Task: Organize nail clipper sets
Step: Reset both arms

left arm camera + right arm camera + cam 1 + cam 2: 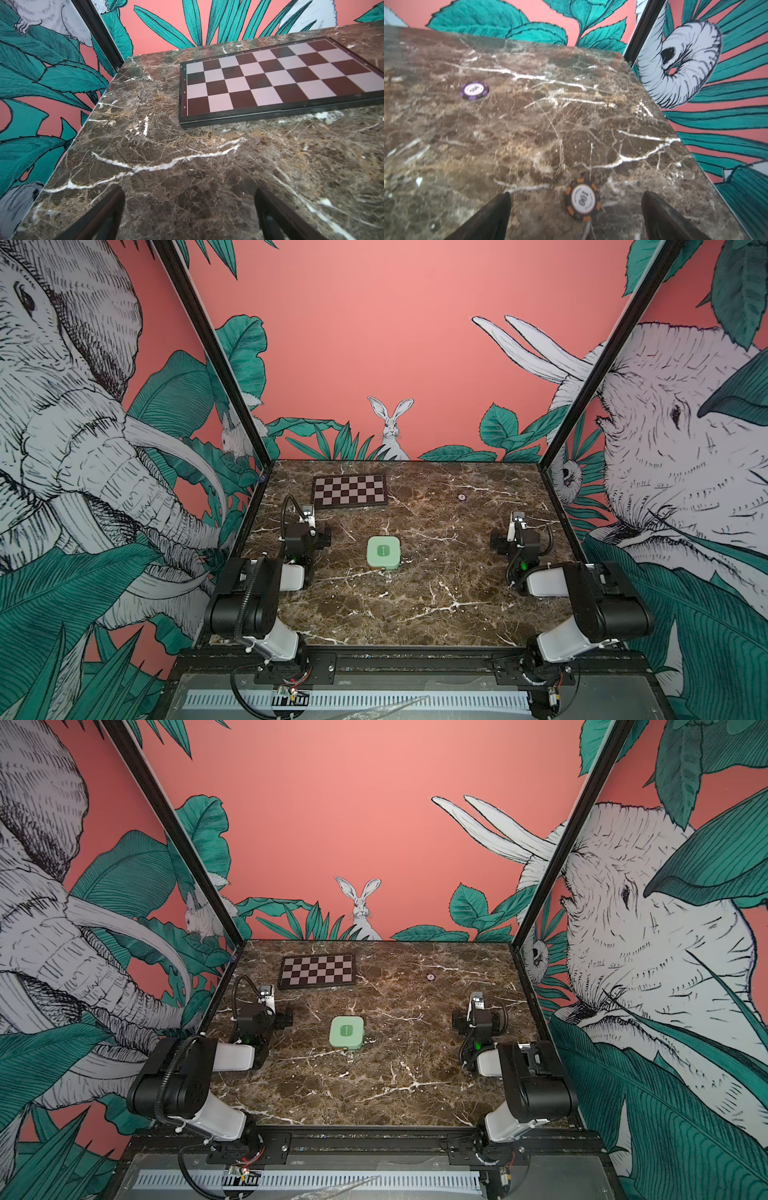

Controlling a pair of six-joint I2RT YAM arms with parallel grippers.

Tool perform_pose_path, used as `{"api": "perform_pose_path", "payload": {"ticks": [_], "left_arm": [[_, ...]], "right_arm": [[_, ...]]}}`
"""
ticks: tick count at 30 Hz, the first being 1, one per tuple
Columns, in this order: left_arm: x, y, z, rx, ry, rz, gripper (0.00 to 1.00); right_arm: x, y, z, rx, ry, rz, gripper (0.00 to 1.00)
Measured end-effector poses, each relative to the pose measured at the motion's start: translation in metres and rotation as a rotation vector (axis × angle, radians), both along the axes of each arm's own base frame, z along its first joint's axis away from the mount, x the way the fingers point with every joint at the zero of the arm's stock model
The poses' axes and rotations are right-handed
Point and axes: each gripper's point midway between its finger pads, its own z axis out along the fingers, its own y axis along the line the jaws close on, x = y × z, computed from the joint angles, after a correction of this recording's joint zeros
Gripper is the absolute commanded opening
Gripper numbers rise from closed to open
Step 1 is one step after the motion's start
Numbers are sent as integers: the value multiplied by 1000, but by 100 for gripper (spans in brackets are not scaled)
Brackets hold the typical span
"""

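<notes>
Case: mint case (383,553), closed, centre of frame.
Hands: left hand (190,193) and right hand (576,194) spread wide, empty.
Next: probably one steadies the case while the other prises it open.

Dark brown marble tabletop (415,605): closed mint-green rounded-square plastic case (383,553) mid-table, flat brown-and-pale checkerboard (350,489) at the back (left side), a purple poker chip (474,90), an orange-and-black poker chip (582,199).

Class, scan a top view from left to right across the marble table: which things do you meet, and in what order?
left claw → mint-green case → small purple chip → right claw. The checkerboard is left out, since it overlaps the case sideways.
</notes>
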Motion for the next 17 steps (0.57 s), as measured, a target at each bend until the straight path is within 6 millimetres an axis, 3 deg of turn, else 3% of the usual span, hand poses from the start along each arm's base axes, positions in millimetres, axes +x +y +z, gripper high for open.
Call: {"api": "perform_pose_path", "payload": {"ticks": [9,17], "left_arm": [[0,-1,0,-1,0,-3,99],[0,-1,0,-1,0,-3,99]], "right_arm": [[-2,-11,2,-1,-12,-61,99],[1,-5,1,15,-2,-20,99]]}}
